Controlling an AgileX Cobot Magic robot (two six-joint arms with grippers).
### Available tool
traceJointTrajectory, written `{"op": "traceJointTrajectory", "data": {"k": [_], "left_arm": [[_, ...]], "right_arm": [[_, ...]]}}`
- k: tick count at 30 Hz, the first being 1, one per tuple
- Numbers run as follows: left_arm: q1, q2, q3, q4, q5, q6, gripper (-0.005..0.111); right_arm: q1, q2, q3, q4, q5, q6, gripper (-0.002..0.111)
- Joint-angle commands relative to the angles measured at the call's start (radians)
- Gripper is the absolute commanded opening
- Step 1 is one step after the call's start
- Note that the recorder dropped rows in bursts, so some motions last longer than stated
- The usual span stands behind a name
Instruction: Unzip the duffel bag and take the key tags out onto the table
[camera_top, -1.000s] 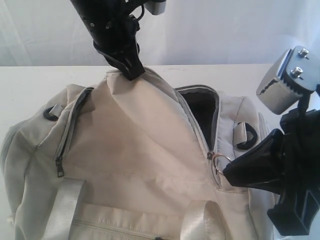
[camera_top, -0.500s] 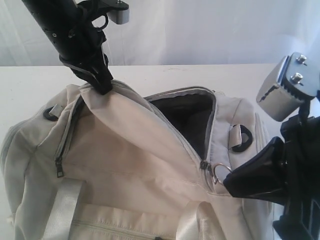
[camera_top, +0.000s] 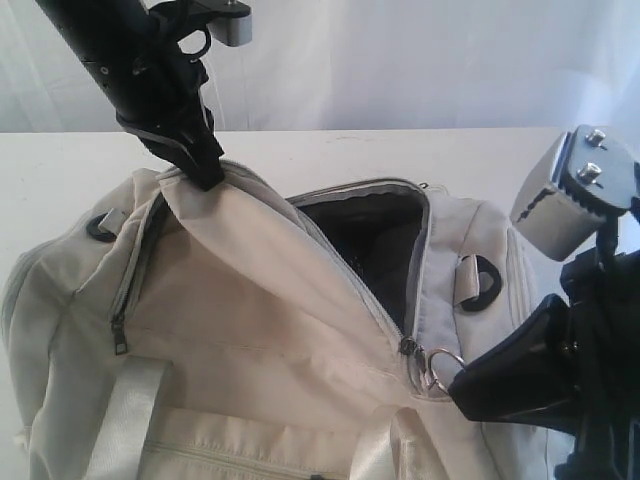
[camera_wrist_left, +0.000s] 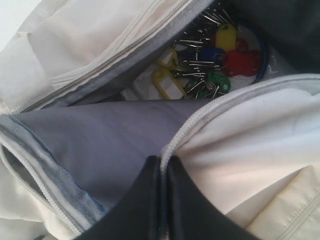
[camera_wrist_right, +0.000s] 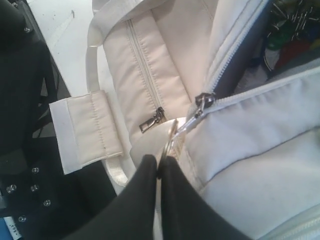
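Note:
The cream duffel bag lies on the white table with its top zipper partly undone, showing dark lining. My left gripper is shut on the zipper edge of the bag's flap and holds it up. Shut on the metal ring of the zipper pull is my right gripper, at the bag's near right end. In the right wrist view the ring hangs from the slider. The key tags, red, yellow, blue and green, lie inside the bag; the right wrist view catches them too.
A white curtain hangs behind the table. Black D-rings sit at both bag ends. A second zipper runs down the left side, and white webbing handles lie across the front. The right arm's camera block hangs over the bag's right end.
My left gripper has carried the flap leftward, widening the opening. The right gripper has drawn the ring and slider slightly nearer along the zipper.

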Motion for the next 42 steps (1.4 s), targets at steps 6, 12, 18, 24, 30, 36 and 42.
{"op": "traceJointTrajectory", "data": {"k": [6, 12, 18, 24, 30, 36, 42], "left_arm": [[0.019, -0.012, 0.000, -0.126, 0.091, 0.077, 0.000], [0.019, -0.012, 0.000, -0.198, 0.091, 0.084, 0.000], [0.019, -0.025, 0.011, -0.268, 0.091, 0.093, 0.000], [0.004, -0.111, 0.092, -0.418, 0.091, 0.093, 0.000], [-0.108, -0.274, 0.309, -0.411, 0.091, 0.056, 0.000], [-0.280, -0.435, 0.544, -0.458, 0.091, -0.002, 0.000], [-0.431, -0.505, 0.739, -0.505, 0.084, -0.044, 0.000]], "right_arm": [[-0.001, 0.002, -0.006, 0.036, -0.079, 0.005, 0.023], [-0.001, 0.002, -0.042, 0.032, -0.215, 0.005, 0.063], [-0.002, -0.016, -0.104, -0.039, -0.339, 0.032, 0.062], [-0.002, -0.043, -0.114, -0.314, -0.413, 0.266, 0.062], [-0.002, -0.077, -0.114, -0.380, -0.409, 0.340, 0.062], [-0.001, -0.102, -0.114, -0.366, -0.409, 0.340, 0.062], [-0.001, -0.095, -0.090, -0.290, -0.421, 0.326, 0.062]]}}
